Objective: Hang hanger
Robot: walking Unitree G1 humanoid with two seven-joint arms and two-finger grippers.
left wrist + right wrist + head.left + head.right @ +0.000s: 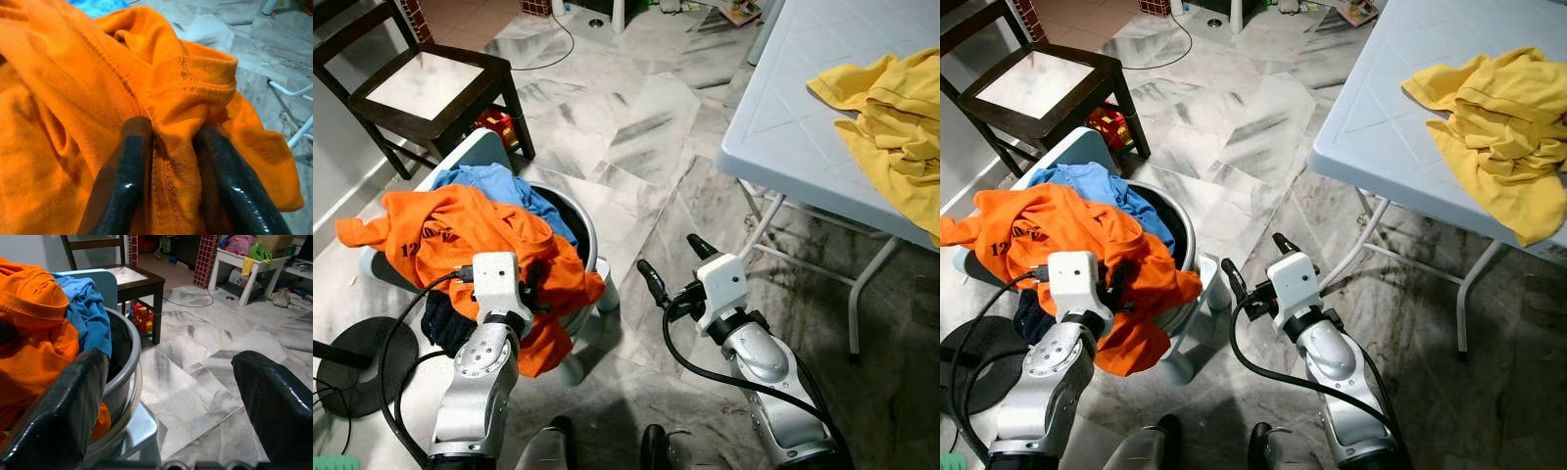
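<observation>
The orange shirt [460,245] hides most of the basin [576,230] but not the left gripper [168,161] fingertips.

From my seat, a laundry basket [576,235] heaped with shirts [460,230] sits at ten o'clock. A chair [431,88] stands behind it at eleven. A folding table [803,108] at two o'clock carries another garment [891,117].

Grey marble-tile floor [636,127], dark wood chair [421,83] top left, white folding table [803,108] on right.
</observation>
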